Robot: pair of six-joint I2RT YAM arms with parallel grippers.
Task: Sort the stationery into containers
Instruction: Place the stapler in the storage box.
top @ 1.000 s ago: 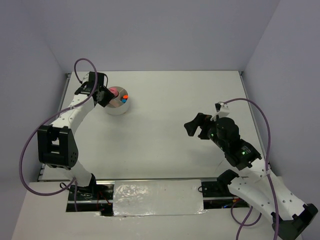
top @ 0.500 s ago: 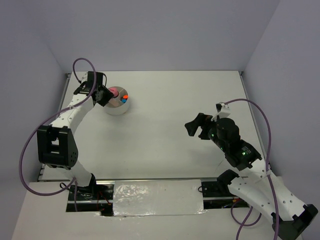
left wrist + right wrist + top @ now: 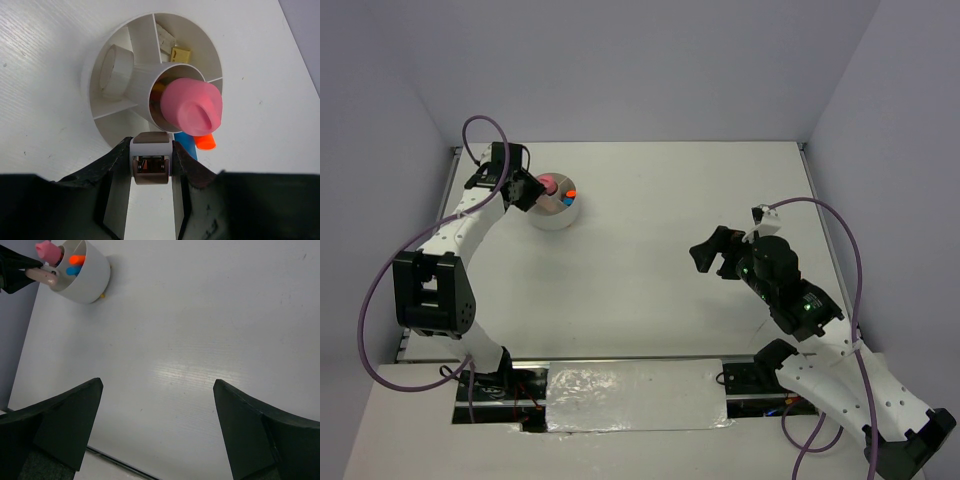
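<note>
Most of the stationery is already sitting in the dish (image 3: 100, 115): the pink cylinder (image 3: 192, 105) is standing at the centre, two markers are in a side compartment, and the tape ring (image 3: 111, 72) is lying in another. The step in hand, I judge, is placing one more piece. The left gripper (image 3: 528, 190) is clamping a small grey block (image 3: 151, 162) between its fingers, right at the near rim of the dish (I cannot tell whether it is touching the rim). The next move is probably calling for a short reach over the wall, then a release into a free compartment without knocking the cylinder. The right gripper (image 3: 715, 255) is hovering wide open and holding nothing, well apart over the table (image 3: 200, 340).
</note>
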